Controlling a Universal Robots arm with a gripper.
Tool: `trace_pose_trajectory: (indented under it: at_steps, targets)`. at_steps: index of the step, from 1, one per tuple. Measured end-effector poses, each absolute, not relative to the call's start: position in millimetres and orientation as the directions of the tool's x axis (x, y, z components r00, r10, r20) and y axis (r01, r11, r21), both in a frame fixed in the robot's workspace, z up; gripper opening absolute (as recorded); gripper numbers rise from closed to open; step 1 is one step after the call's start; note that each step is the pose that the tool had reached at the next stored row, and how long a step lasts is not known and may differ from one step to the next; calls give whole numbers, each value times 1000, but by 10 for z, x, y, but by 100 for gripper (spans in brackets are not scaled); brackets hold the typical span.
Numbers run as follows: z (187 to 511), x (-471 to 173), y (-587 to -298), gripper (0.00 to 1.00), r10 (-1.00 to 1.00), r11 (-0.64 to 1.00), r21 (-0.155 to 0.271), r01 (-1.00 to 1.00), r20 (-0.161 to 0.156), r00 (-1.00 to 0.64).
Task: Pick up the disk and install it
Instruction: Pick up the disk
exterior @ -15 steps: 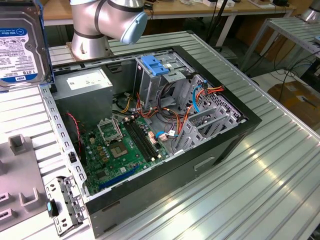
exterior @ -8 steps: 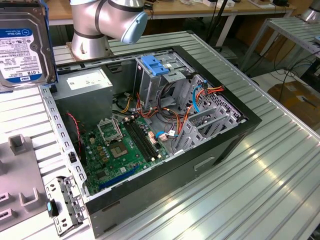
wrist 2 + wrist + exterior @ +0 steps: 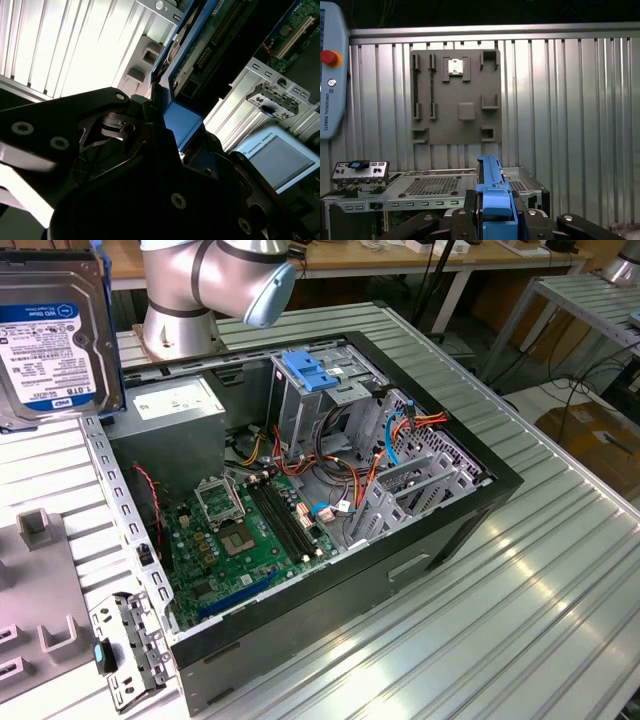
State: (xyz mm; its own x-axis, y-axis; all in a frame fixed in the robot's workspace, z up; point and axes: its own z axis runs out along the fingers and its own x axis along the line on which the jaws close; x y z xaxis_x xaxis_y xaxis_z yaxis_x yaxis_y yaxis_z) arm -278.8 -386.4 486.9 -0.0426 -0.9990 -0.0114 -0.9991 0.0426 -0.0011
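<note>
Hand (image 3: 496, 216): closed on the disk (image 3: 55, 335), clamped across its thin sides. In the first wrist view a blue rail (image 3: 492, 182) stands up between the jaws, with no gap on either side of it.

Location: the disk is in the air, off the tabletop (image 3: 520, 620). It is outside the computer case (image 3: 320, 625), above the level of the case's open top, beyond the case corner that houses the grey power box (image 3: 180, 405).

Step (my reading): pick-up is done and this is the carry phase. The disk is not in the drive cage (image 3: 315, 390), which stands inside the case near its far wall.

Orientation: the disk is on edge, with its printed label face turned toward the exterior view. The long axis appears near upright, running out from the hand toward the case.

Needs of the fit (judgement): rails square to the cage guides, the disk turned into the slot's plane, and a path clear of the loose orange and red wires (image 3: 350, 475) beside the cage.
</note>
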Motion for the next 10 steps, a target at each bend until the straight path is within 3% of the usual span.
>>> trace_pose_trajectory:
  at_steps: [10]
  targets:
    - [4868,-2579,-3897,37,-999,43,-1,-999,-11,-43]
